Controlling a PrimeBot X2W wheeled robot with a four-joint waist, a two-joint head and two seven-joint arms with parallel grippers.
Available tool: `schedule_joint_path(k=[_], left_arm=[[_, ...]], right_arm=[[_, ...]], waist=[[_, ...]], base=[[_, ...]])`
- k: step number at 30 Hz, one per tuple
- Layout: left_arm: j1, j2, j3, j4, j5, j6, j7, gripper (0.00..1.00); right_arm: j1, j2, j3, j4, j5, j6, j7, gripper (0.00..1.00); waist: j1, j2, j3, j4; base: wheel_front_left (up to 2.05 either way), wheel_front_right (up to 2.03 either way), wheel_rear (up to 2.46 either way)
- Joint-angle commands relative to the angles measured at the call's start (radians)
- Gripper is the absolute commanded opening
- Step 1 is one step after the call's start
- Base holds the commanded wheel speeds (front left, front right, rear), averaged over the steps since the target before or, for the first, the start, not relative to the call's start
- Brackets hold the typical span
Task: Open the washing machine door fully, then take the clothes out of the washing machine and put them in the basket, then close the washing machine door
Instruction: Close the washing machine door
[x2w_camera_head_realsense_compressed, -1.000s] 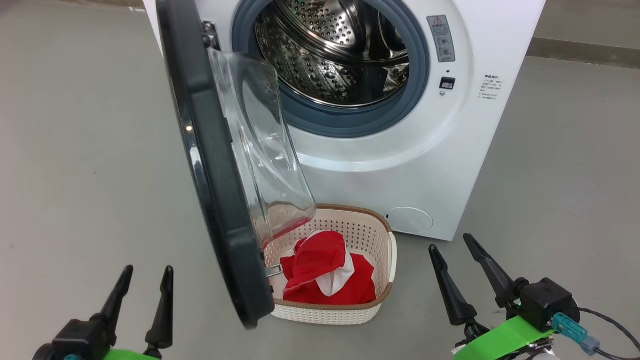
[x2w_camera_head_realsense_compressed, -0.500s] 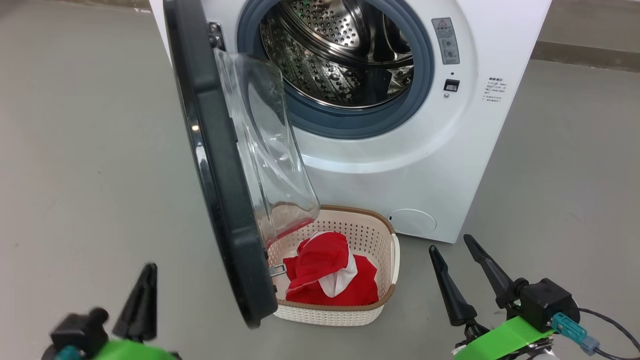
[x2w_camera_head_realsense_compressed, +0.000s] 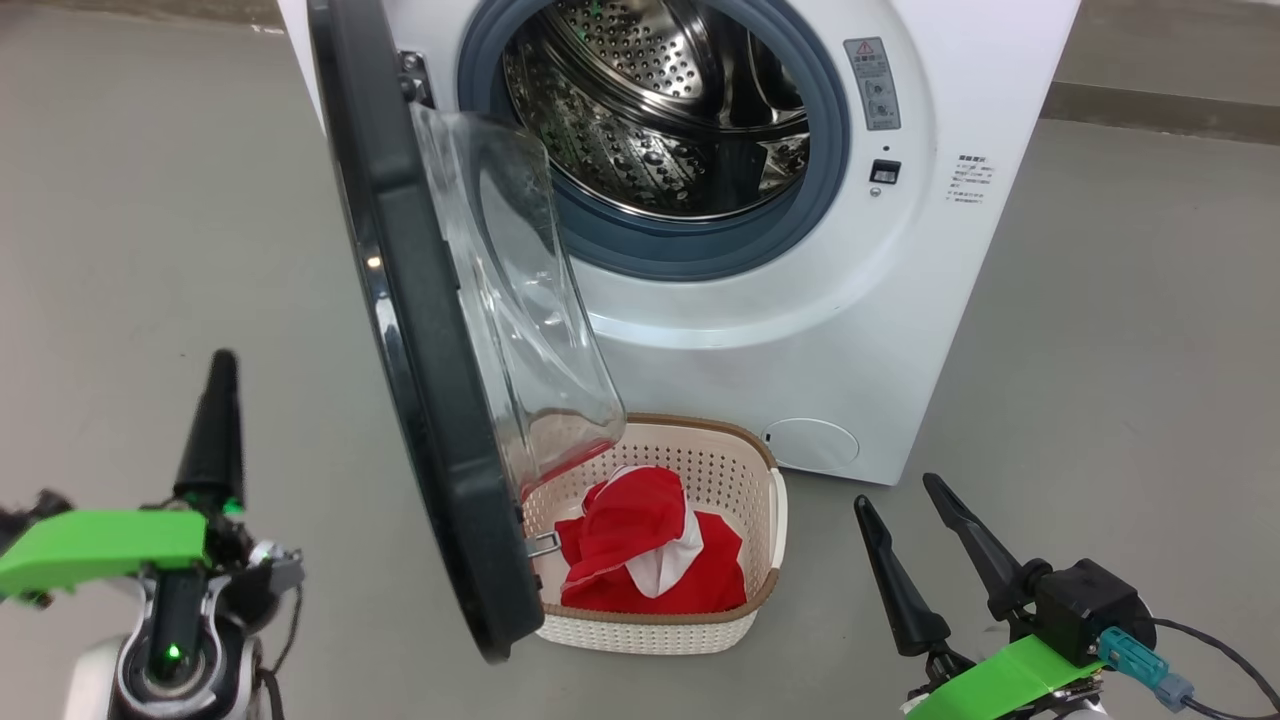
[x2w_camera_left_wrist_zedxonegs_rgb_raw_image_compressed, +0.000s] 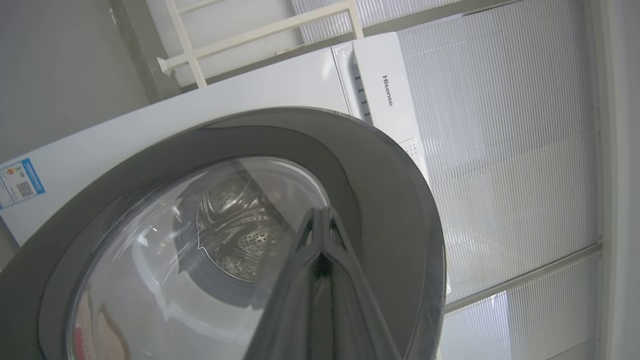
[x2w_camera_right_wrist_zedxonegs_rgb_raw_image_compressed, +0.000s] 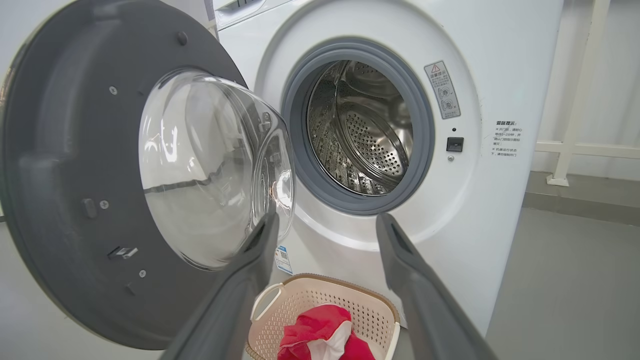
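Note:
The white washing machine (x2w_camera_head_realsense_compressed: 900, 300) stands with its door (x2w_camera_head_realsense_compressed: 420, 380) swung out towards me, the glass bowl (x2w_camera_head_realsense_compressed: 520, 330) facing right. The steel drum (x2w_camera_head_realsense_compressed: 660, 110) looks bare inside. Below the door sits the basket (x2w_camera_head_realsense_compressed: 700, 635), holding the red and white clothes (x2w_camera_head_realsense_compressed: 640, 550). My left gripper (x2w_camera_head_realsense_compressed: 222, 362) is raised left of the door, fingers pressed together, shut on nothing. In the left wrist view its tips (x2w_camera_left_wrist_zedxonegs_rgb_raw_image_compressed: 320, 212) point at the door's outer face (x2w_camera_left_wrist_zedxonegs_rgb_raw_image_compressed: 390, 200). My right gripper (x2w_camera_head_realsense_compressed: 895, 495) is open, low, right of the basket (x2w_camera_right_wrist_zedxonegs_rgb_raw_image_compressed: 280, 320).
Grey floor (x2w_camera_head_realsense_compressed: 150, 250) spreads left and right of the machine. A white railing (x2w_camera_right_wrist_zedxonegs_rgb_raw_image_compressed: 575, 145) and a ribbed wall (x2w_camera_left_wrist_zedxonegs_rgb_raw_image_compressed: 500, 150) stand behind it. The door's lower edge overhangs the basket's left side. A blue label (x2w_camera_left_wrist_zedxonegs_rgb_raw_image_compressed: 20, 182) is on the machine's front.
My left gripper has risen at the left of the door, turned on its side, and gone from open to shut. The right gripper has stayed put. The camera shifted slightly.

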Motion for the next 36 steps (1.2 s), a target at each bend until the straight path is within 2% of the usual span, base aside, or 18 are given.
schedule_joint_path(k=[1, 3, 6, 10, 14, 24, 36], left_arm=[[-0.040, 0.016, 0.017, -0.039, -0.047, 0.022, 0.021, 0.00], [-0.046, 0.016, -0.005, -0.069, -0.161, 0.073, 0.070, 0.00], [-0.040, 0.016, -0.026, -0.118, -0.236, 0.128, 0.119, 0.00], [-0.016, 0.016, -0.055, -0.172, -0.246, 0.172, 0.151, 0.00], [0.011, 0.016, -0.087, -0.214, -0.256, 0.198, 0.160, 0.00], [0.026, 0.016, -0.122, -0.262, -0.289, 0.202, 0.145, 0.00], [-0.004, 0.015, -0.143, -0.263, -0.320, 0.180, 0.101, 0.00]], right_arm=[[-0.031, -0.007, 0.025, -0.022, 0.011, 0.006, -0.006, 1.00], [-0.031, -0.008, 0.025, -0.021, 0.008, 0.006, -0.006, 1.00], [-0.033, -0.008, 0.028, -0.021, 0.003, 0.006, -0.006, 1.00], [-0.035, -0.007, 0.027, -0.020, 0.003, 0.006, -0.006, 1.00], [-0.036, -0.008, 0.025, -0.020, 0.004, 0.006, -0.006, 1.00], [-0.044, -0.007, 0.025, -0.018, 0.007, 0.006, -0.006, 1.00], [-0.059, -0.009, 0.022, -0.021, 0.009, 0.006, -0.006, 1.00]], waist=[[0.0000, 0.0000, 0.001, -0.004], [0.0000, 0.0000, 0.002, -0.009], [0.0000, 0.0000, 0.004, -0.018], [0.0000, 0.0000, 0.007, -0.028], [0.0000, 0.0000, 0.009, -0.036], [0.0000, 0.0000, 0.029, -0.078], [0.0000, 0.0000, 0.062, -0.171]], base=[[0.00, 0.00, 0.00], [0.00, 0.00, 0.00], [0.00, 0.00, 0.00], [0.00, 0.00, 0.00], [0.00, 0.00, 0.00], [0.00, 0.00, 0.00], [0.00, 0.00, 0.00]])
